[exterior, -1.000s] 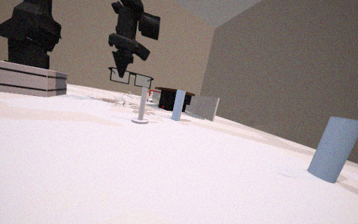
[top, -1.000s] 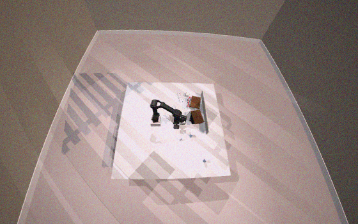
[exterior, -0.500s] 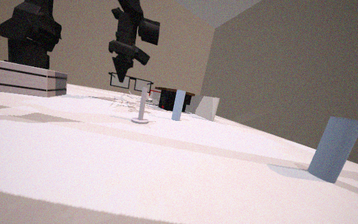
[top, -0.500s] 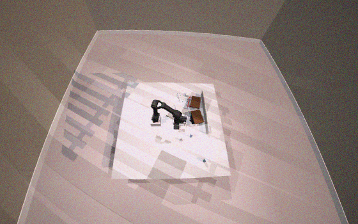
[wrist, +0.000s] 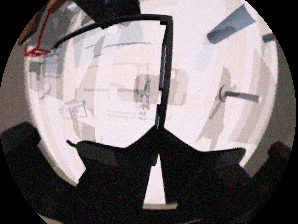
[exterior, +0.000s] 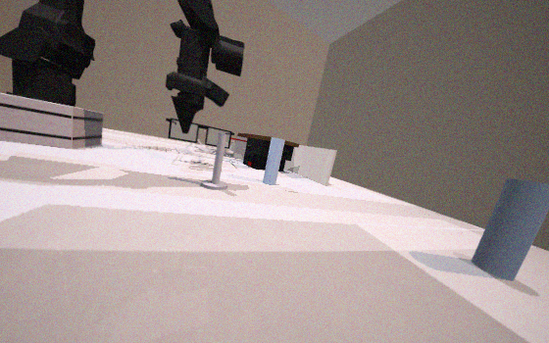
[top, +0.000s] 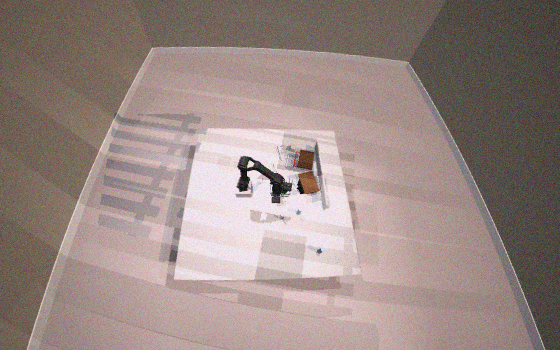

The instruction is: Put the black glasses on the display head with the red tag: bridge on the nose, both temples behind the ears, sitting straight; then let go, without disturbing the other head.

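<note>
The black glasses [exterior: 202, 128] [wrist: 165, 65] hang in the air, held by the front frame. In the wrist view one temple arcs to the left from the frame's far end. My gripper [exterior: 185, 131] [wrist: 157, 128] points down and is shut on the glasses. A black display head [exterior: 258, 153] [top: 300, 187] [wrist: 112, 9] with a brown top [top: 308, 183] stands beyond the glasses; a small red tag [exterior: 249, 164] shows low on it. The other head, with its brown top [top: 306, 159], stands behind it; its face is hard to make out. The glasses are apart from both heads.
Red glasses [top: 295, 159] [wrist: 39, 51] lie by the other head. A pale upright panel [exterior: 316, 164] [top: 320, 167] stands behind the heads. A thin grey post [exterior: 219, 159] [wrist: 242, 96], a light blue post [exterior: 273, 162] and a blue cylinder [exterior: 512, 230] stand on the white table [top: 220, 240].
</note>
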